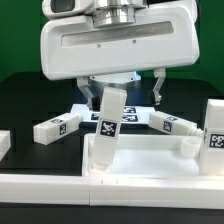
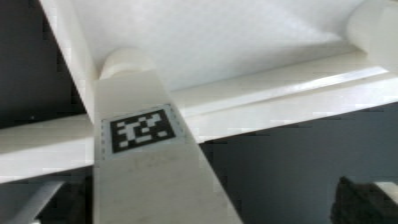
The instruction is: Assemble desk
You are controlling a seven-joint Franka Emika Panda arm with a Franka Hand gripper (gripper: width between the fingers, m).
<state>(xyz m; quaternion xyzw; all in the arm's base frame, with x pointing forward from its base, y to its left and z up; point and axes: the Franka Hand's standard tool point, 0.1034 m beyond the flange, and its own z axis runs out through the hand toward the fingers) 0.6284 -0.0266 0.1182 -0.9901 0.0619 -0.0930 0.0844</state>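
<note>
The white desk panel (image 1: 150, 165) lies flat at the front with its raised rim up. One white square leg (image 1: 110, 122) with a black-and-white tag stands on it near its corner at the exterior view's left, leaning slightly. My gripper (image 1: 124, 98) hangs over the leg's top, open, with the fingers wide apart and the leg between them. In the wrist view the leg (image 2: 143, 130) runs down to the panel (image 2: 267, 40). It lies close to one dark finger (image 2: 54, 205), with a clear gap to the other. My gripper (image 2: 210, 208) holds nothing.
Two more tagged legs lie on the black table behind the panel, one (image 1: 165, 123) on each side. Another white tagged piece (image 1: 213, 130) stands at the exterior view's right edge. A white piece (image 1: 5, 146) shows at the left edge.
</note>
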